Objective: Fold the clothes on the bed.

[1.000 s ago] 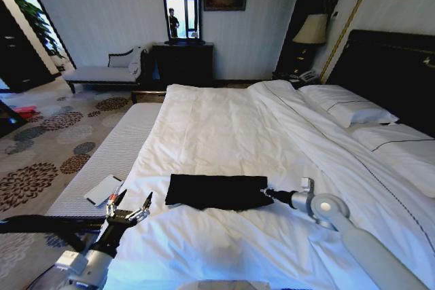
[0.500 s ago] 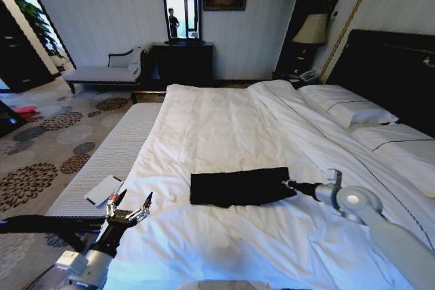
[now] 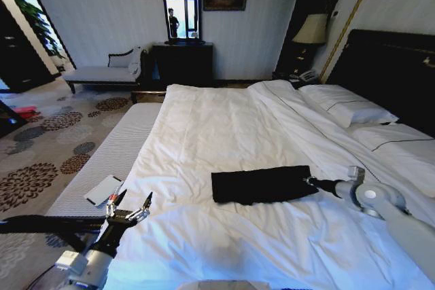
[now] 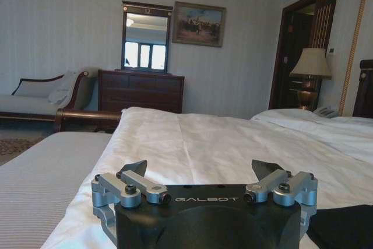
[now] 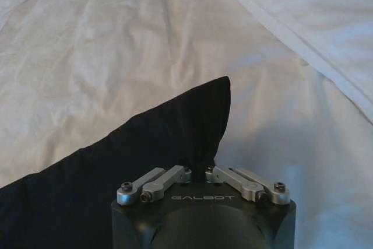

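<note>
Two grippers are in play. Nearest, the left gripper [image 3: 129,206] is held idle at the near left edge of the bed [image 3: 224,127], its fingers spread wide and empty, just beside a white-and-dark card [image 3: 104,189] that lies on the grey bench at the bedside. Farther in, the black T-shirt [image 3: 262,184] lies on the white duvet as a long narrow band, roughly mid-bed and toward the right side, with the pillows [image 3: 348,105] well beyond it; the lettering cannot be seen. The right gripper [image 3: 310,181] is at the band's right end; in the right wrist view its fingers [image 5: 175,174] are drawn nearly together, pinched on a raised corner of the cloth.

The step in hand is judged to be repositioning or laying out the folded band by that one corner. It is best done with the pinch kept firm and low to the duvet, so that the layers are not peeled apart; the pull should run along the band's length, so that it is not skewed; the duvet beneath should not be gathered into the pinch.
</note>
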